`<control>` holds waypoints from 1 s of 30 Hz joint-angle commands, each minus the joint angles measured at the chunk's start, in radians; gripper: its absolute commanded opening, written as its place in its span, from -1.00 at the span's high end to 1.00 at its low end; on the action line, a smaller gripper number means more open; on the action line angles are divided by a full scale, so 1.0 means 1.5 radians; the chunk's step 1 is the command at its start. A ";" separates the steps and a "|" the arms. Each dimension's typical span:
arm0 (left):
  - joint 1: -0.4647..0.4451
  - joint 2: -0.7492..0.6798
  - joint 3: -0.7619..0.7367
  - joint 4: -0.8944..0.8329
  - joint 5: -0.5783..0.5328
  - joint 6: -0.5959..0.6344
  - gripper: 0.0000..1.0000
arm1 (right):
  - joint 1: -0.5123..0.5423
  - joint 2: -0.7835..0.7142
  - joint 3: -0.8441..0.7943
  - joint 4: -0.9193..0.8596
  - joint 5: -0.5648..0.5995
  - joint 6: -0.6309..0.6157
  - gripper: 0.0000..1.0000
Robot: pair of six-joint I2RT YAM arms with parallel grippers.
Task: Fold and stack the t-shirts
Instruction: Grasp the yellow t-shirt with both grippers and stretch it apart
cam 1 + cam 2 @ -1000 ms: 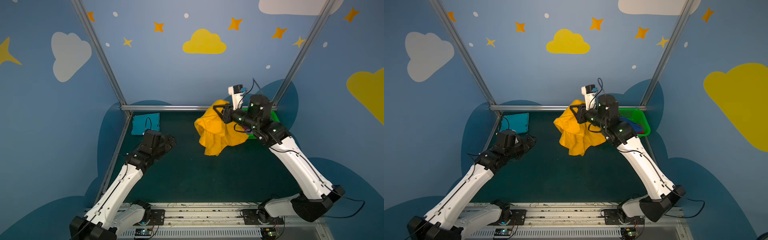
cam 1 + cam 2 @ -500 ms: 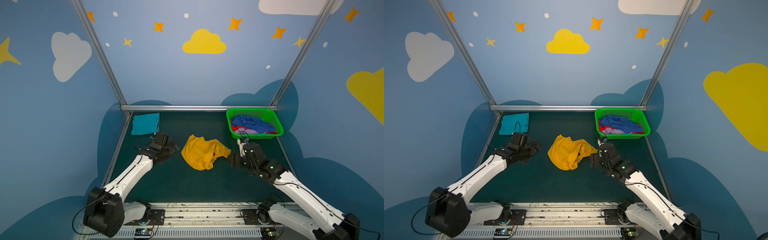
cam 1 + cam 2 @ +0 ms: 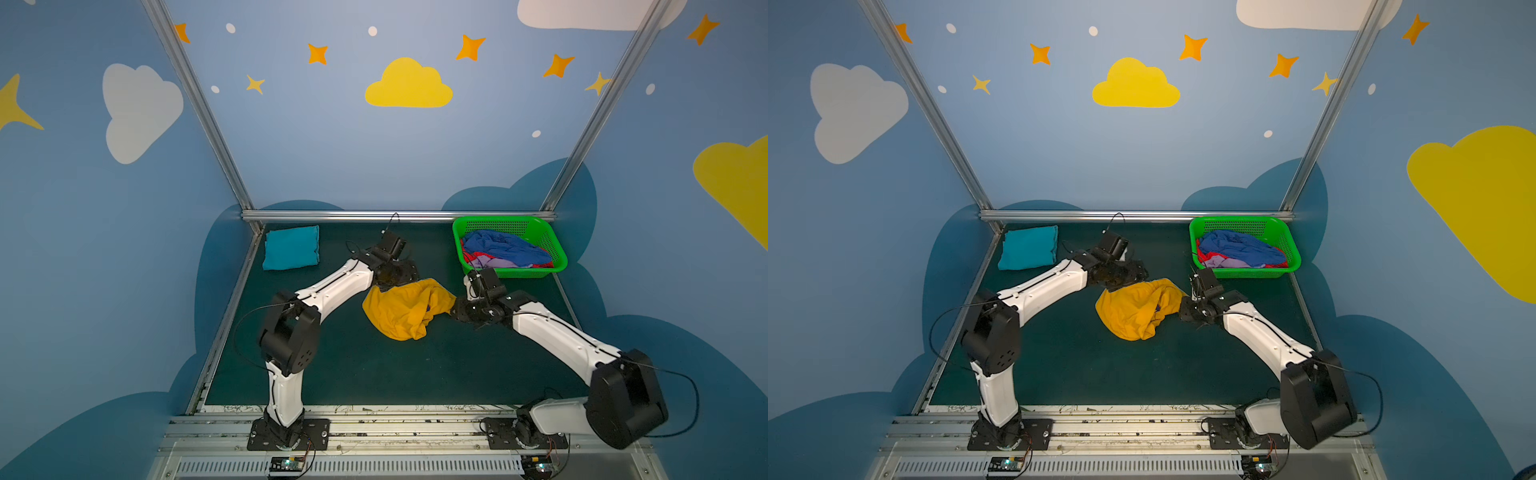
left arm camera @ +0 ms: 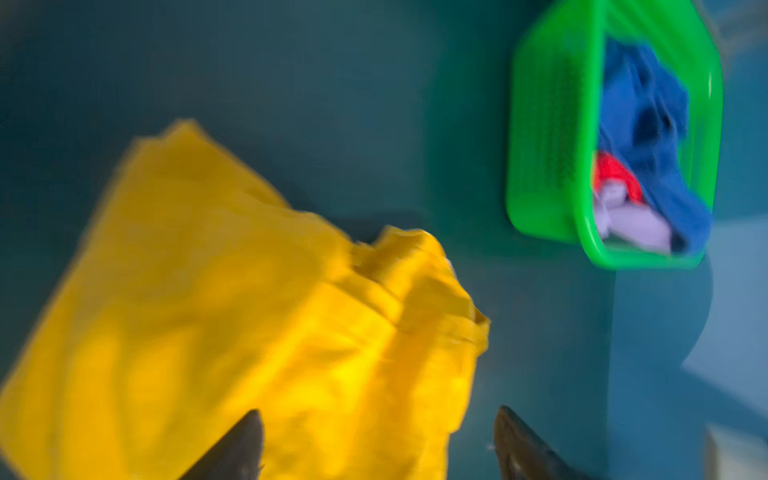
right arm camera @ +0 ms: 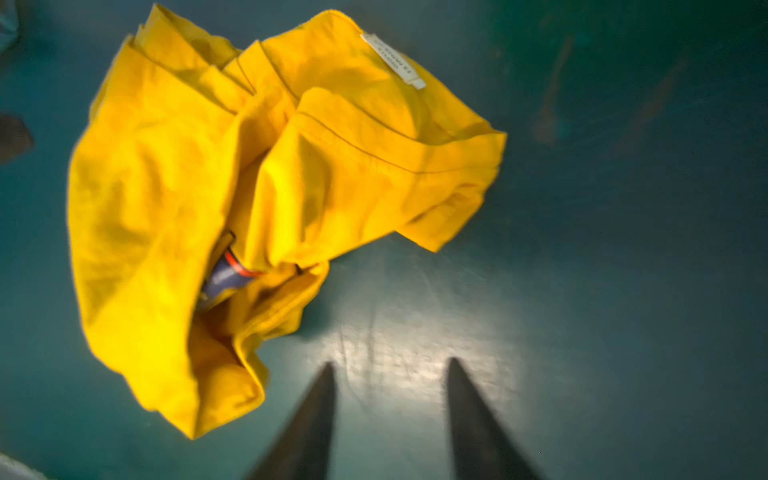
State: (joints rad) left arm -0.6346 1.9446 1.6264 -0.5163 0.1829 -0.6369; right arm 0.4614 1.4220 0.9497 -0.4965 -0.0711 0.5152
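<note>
Top views, green basket (image 3: 519,272) holding blue, red, lavender t-shirts (image 3: 503,249), left tool (image 4: 376,411) released, right tool (image 5: 391,361) released

Overhead stereo pair, close wrist cameras

Your left arm (image 3: 332,286) and right arm (image 3: 557,332) wear glossy white shells between bulky black joints (image 3: 291,336) (small screw holes dot the left elbow housing), each bolted to a black base plate (image 3: 318,430) on the silver rail (image 3: 407,428). Thin black cables (image 3: 698,401) loop loosely off both. Your right gripper (image 5: 391,361) ends in two dark, tapering fingers (image 5: 307,424), as its wrist view shows.
</note>
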 commanded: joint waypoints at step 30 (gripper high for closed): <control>-0.002 -0.180 0.091 -0.339 -0.288 0.120 0.76 | -0.070 0.128 0.225 -0.048 -0.072 0.024 1.00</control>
State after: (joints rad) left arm -0.6815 1.8053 1.8267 -0.9833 -0.1555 -0.4309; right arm 0.3939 1.6970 1.2499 -0.4896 -0.2649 0.5777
